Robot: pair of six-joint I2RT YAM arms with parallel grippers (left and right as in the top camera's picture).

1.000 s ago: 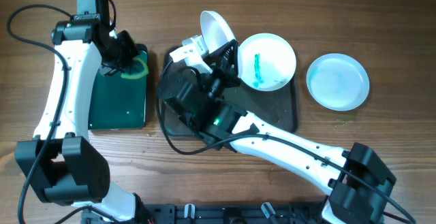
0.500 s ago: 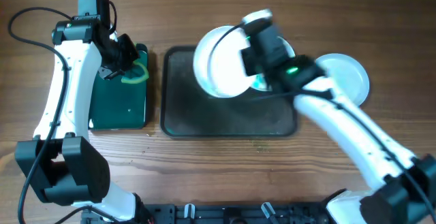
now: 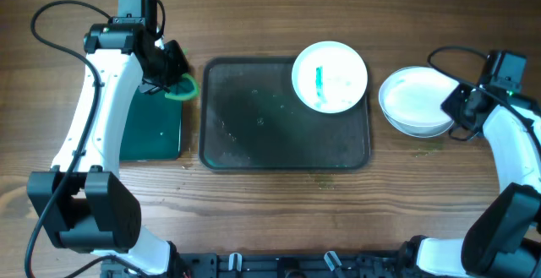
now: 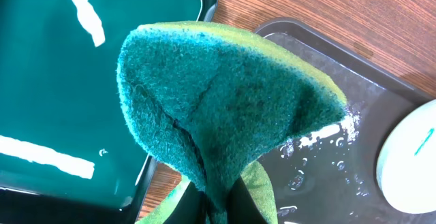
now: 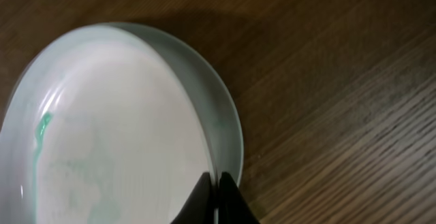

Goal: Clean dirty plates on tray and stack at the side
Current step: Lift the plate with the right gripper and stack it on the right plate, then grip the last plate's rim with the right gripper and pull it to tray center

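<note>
A white plate (image 3: 330, 77) with a teal smear lies in the far right corner of the dark grey tray (image 3: 254, 134). Right of the tray, two white plates are stacked on the table (image 3: 414, 100). My right gripper (image 3: 454, 106) is shut on the top plate's right rim; the right wrist view shows its fingers (image 5: 216, 193) pinching that rim, with faint green streaks on the plate (image 5: 116, 149). My left gripper (image 3: 173, 79) is shut on a green sponge (image 4: 218, 108) above the gap between the green tray and the dark tray (image 4: 327, 142).
A smaller green tray (image 3: 148, 130) lies left of the dark tray and shows in the left wrist view (image 4: 54, 81). The dark tray's surface is wet with droplets. Cables run along the table's far left and far right.
My right arm has swung the held plate from above the dark tray to the right and onto the plate beside the tray. My left gripper has shifted slightly right with the sponge.
</note>
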